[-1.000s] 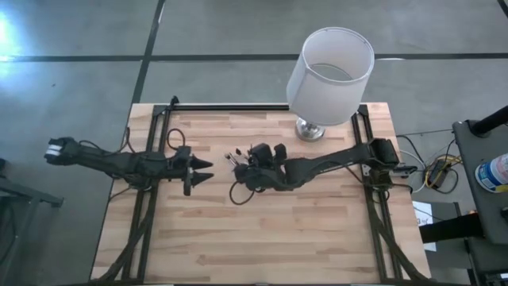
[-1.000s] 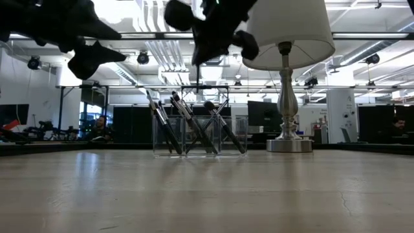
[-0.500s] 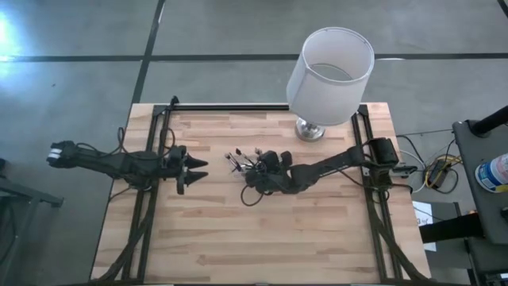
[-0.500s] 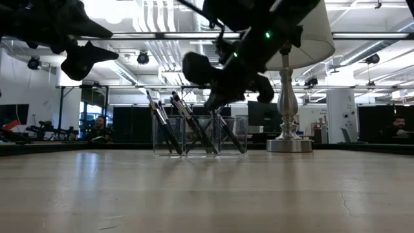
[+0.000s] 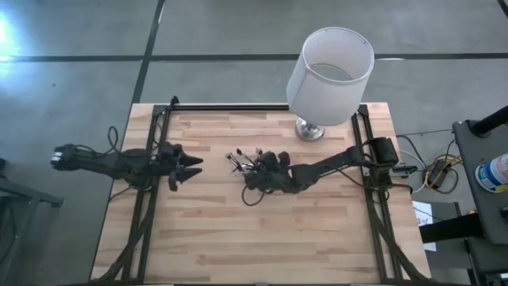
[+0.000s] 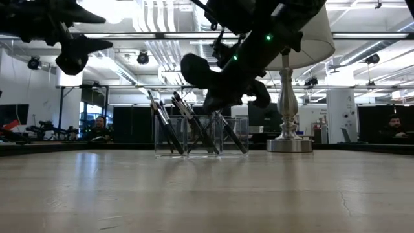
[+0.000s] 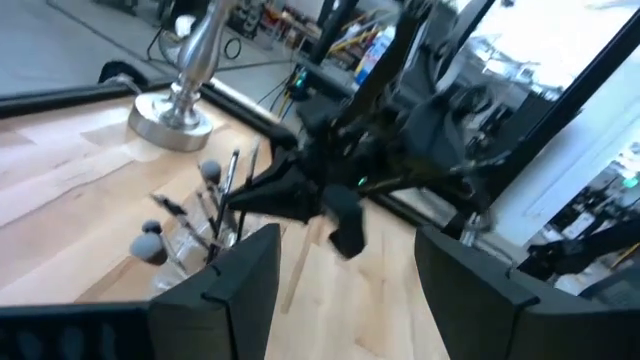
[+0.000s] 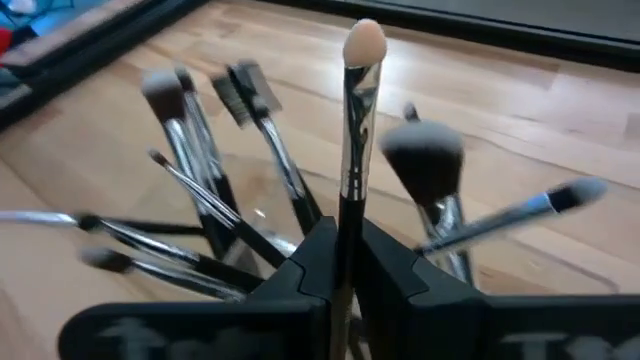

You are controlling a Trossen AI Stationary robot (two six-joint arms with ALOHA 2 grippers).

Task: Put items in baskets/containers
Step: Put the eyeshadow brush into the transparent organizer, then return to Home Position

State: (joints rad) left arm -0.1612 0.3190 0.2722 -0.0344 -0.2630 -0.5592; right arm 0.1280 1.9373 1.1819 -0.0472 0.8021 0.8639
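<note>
step: placing brush | right hand pinched a makeup brush over clear holder, table centre | left hand agape, empty, nine o'clock | next: release

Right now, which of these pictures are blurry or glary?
Left wrist view: soft all over. Right wrist view: the held brush is crisp, the clear container barely shows. Low view: bright ceiling lights silhouette the right gripper. High view: evenly lit, lamp clear.

a white-shaded lamp stands on its silver base at the wooden table's far edge. beyond the table, what seems a seated person, blurred.
</note>
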